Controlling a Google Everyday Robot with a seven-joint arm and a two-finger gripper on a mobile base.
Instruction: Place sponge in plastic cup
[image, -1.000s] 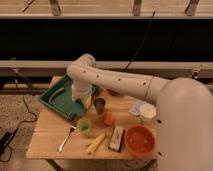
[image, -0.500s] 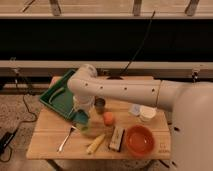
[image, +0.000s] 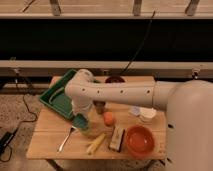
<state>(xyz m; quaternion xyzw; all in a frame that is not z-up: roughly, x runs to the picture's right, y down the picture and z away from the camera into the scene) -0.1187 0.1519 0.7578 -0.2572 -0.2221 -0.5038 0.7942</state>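
My gripper (image: 81, 114) points down over the front left of the wooden table (image: 50, 145), just in front of the green tray (image: 56, 97). It is opening, letting go of the teal-green sponge (image: 80, 121) just below it. The sponge is right at the left rim of the translucent light-green plastic cup (image: 93, 129); I cannot tell if it is inside the cup. My arm (image: 120, 92) reaches in from the right and hides the table's middle.
A dark metal cup (image: 100, 107) and an orange ball (image: 108, 118) stand right of the gripper. A fork (image: 65, 139), a yellow banana-like piece (image: 96, 143), a tan-and-black block (image: 117, 138), an orange bowl (image: 139, 140) and a white container (image: 147, 115) lie along the front and right.
The arm has swung forward from over the tray and come down, carrying the sponge to the plastic cup.
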